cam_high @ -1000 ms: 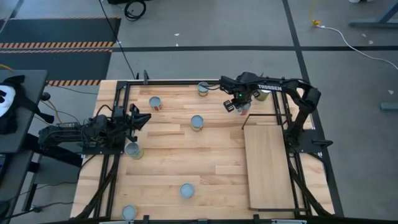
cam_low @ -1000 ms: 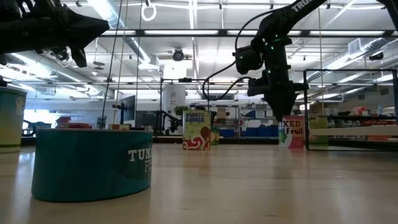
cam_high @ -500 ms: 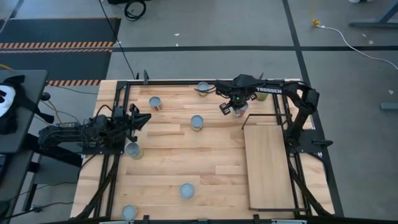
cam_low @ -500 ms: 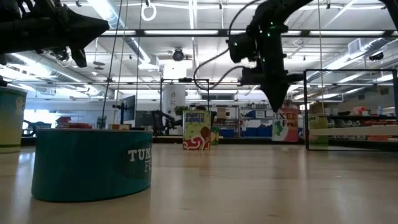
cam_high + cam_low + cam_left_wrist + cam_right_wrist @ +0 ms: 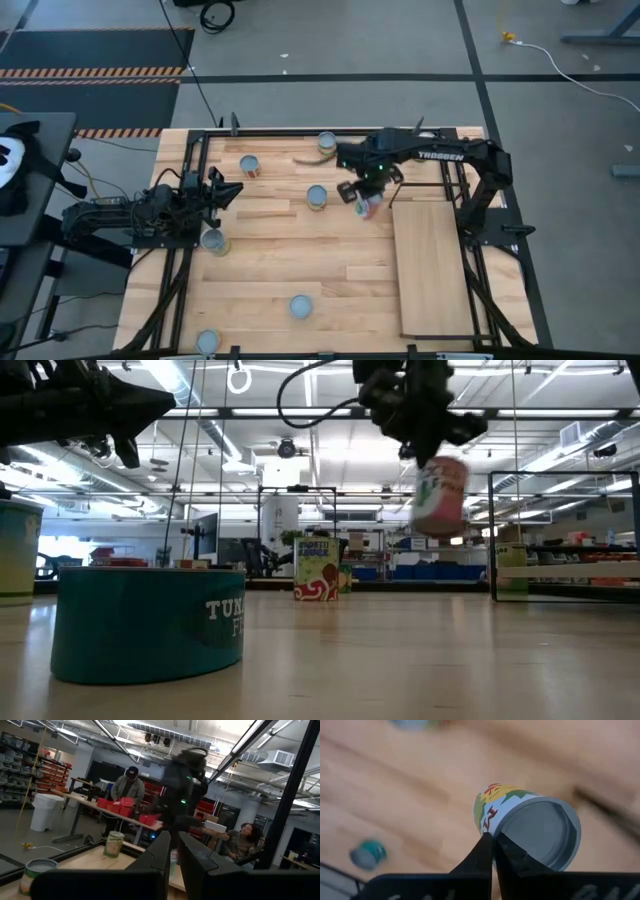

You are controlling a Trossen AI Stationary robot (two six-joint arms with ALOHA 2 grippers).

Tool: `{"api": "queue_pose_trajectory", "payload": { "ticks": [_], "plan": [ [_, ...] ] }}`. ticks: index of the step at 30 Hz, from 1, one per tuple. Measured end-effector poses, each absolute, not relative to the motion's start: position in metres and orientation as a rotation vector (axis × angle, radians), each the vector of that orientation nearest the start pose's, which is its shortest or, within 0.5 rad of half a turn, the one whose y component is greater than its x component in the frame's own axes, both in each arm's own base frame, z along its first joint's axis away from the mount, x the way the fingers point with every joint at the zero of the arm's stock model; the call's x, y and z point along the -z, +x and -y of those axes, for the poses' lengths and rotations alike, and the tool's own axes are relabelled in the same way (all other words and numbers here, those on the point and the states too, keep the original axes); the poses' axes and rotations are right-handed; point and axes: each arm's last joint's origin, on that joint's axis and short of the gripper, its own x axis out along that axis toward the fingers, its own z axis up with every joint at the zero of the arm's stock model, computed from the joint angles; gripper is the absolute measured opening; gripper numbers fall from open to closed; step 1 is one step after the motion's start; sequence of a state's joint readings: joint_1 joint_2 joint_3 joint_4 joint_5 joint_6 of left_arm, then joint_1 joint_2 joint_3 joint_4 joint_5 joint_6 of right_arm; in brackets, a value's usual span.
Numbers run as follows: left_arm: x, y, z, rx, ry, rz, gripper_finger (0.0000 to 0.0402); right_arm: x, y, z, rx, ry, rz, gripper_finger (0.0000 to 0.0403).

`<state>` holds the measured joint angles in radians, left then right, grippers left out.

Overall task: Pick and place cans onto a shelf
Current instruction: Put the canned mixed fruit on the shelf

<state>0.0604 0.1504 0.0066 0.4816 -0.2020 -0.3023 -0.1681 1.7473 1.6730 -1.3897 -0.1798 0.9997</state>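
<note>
My right gripper is shut on a white fruit-label can with a grey round top and holds it in the air over the table's far middle, left of the shelf. The shelf is a pale board with a black wire frame at its far end, lying at the table's right. Other cans stand on their bases on the table: one just left of the held can, one at the far edge, one at the far left. My left gripper is shut and empty, raised above the table's left side. My right gripper pinches the can at the edge of its top rim between its two fingers, which come from above. The can is lifted clear of the table and hangs tilted below the fingers.
More cans stand at the left and near the front edge. A teal tuna can fills the low view's foreground. Black frame rails run along the table's sides. One person stands at a table and another sits in the room behind.
My right gripper has risen and gone toward the table's left and near edge, taking the fruit can with it. The can stood on the table at the far right a second ago; now it hangs tilted, clear of the table.
</note>
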Motion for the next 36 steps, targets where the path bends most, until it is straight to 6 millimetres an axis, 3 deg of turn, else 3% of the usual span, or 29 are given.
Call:
{"api": "queue_pose_trajectory", "payload": {
  "ticks": [6, 13, 18, 23, 28, 36],
  "plan": [
    [-0.199, 0.1, -0.012, -0.206, -0.327, 0.376, 0.0041, -0.309, 0.307, 0.013, 0.892, 0.997, -1.497, 0.0013],
    [-0.203, 0.099, -0.012, -0.147, -0.627, 0.451, 0.0041, -0.293, 0.295, -0.01, 0.958, 0.975, -1.54, 0.0011],
    [-0.204, 0.099, -0.012, -0.143, -0.634, 0.458, 0.0041, -0.29, 0.266, -0.024, 1.029, 0.951, -1.54, 0.0011],
    [-0.204, 0.099, -0.012, -0.154, -0.595, 0.455, 0.0041, -0.302, 0.229, -0.022, 1.078, 0.912, -1.401, 0.0011],
    [-0.208, 0.097, -0.014, -0.194, -0.479, 0.484, 0.0041, -0.289, 0.201, -0.013, 1.09, 0.876, -1.414, 0.0012],
    [-0.227, 0.095, -0.016, -0.228, -0.464, 0.442, 0.0041, -0.26, 0.213, -0.012, 1.036, 0.865, -1.405, 0.0012]
  ]
}}
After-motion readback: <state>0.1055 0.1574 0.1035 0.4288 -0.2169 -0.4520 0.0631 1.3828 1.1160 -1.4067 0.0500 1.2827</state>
